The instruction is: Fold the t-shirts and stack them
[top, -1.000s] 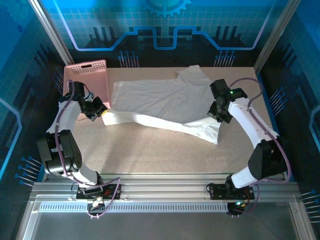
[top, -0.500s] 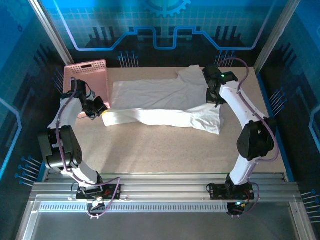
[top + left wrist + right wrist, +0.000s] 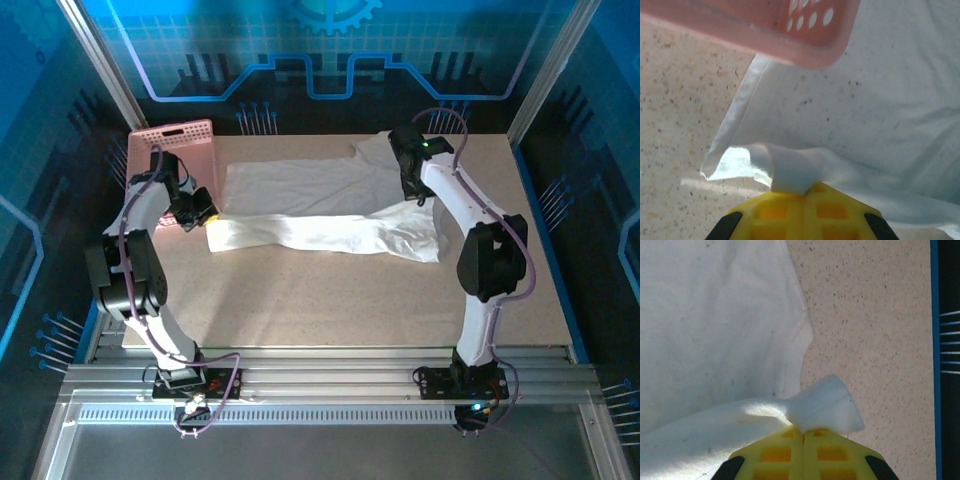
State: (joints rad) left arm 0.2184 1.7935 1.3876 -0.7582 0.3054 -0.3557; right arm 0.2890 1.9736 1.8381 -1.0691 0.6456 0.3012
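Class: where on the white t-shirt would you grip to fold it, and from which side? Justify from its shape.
Pinch the t-shirt at both ends of its long raised edge, from above, one arm per end: the cloth lies flat and wide, so end pinches carry the edge evenly. The left gripper and right gripper are shut there.

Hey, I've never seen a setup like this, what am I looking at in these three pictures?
Two robot arms stand at the near edge of a table. The wide picture looks down from above; the two close-ups come from cameras on the wrists, and the yellow parts are finger pads. On the table lie a white t-shirt and, far left, a pink basket. The left end effector and the right end effector are each shut on the t-shirt, pinching cloth at opposite ends.
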